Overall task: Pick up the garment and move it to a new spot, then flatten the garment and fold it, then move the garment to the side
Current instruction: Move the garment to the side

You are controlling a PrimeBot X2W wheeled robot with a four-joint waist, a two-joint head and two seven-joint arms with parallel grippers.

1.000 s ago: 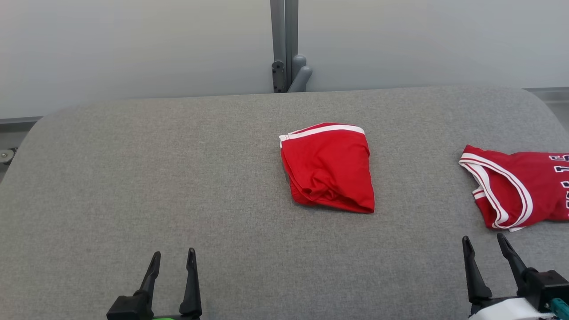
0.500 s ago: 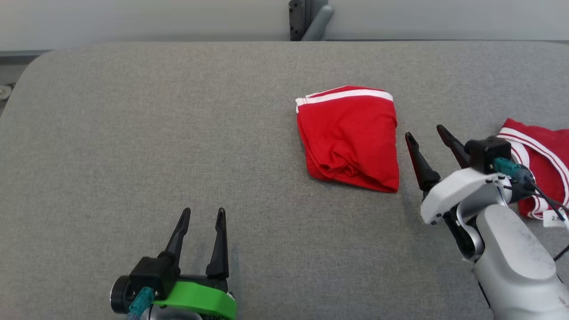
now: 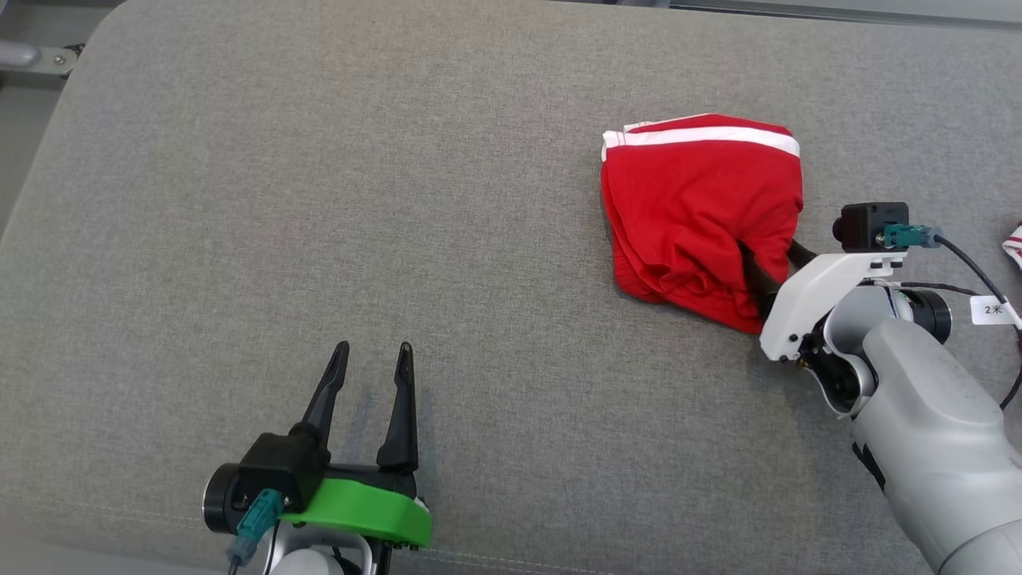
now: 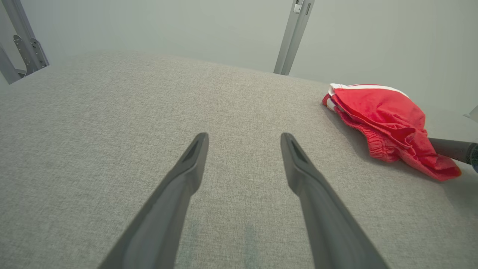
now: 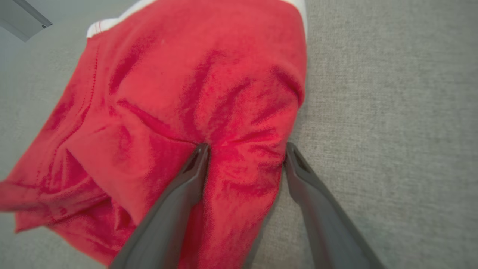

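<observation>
Right pincer [image 5: 246, 147], spread wide, straddles the garment [image 3: 695, 200] edge (tips half-buried); left pincer [image 3: 374, 347] gapes empty.

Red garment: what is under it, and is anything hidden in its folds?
The red garment lies on the grey table. The right gripper straddles one edge, jaws open, one on the cloth, one beside it. What its folds cover cannot be seen.

garment [image 3: 695, 208]: matt red knit cloth | tabletop [image 3: 319, 200]: rough grey woven fabric | left claw [image 3: 374, 347]: matt dark plastic
</observation>
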